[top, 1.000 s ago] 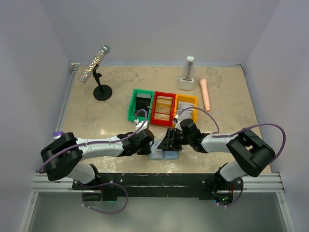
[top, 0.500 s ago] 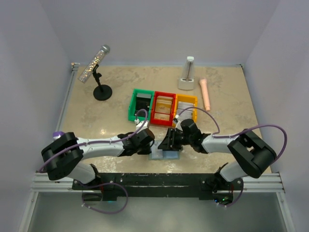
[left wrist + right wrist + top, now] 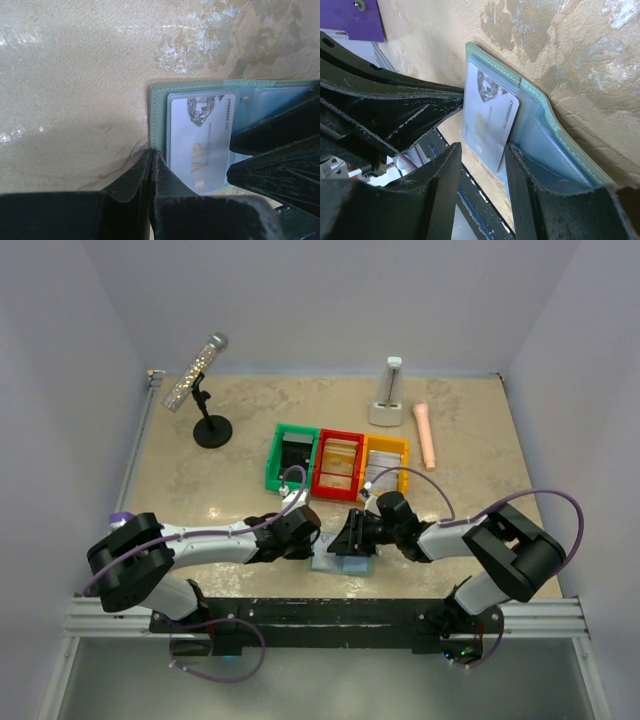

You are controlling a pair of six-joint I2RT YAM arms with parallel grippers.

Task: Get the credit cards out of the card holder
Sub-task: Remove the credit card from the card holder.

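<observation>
Overhead, the card holder point(image 3: 338, 563) lies open at the table's near edge. Left wrist: my left gripper point(image 3: 151, 152), pinched closed, touches its border. Right wrist: my right gripper point(image 3: 482, 150), fingers parted, straddles the credit card point(image 3: 487, 110) corner.

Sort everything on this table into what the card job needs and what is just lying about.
For the job: card holder, credit card showing in its pocket, left claw, right claw.

Lying about: green bin, red bin, yellow bin, microphone on its stand, metronome, pink stick.
</observation>
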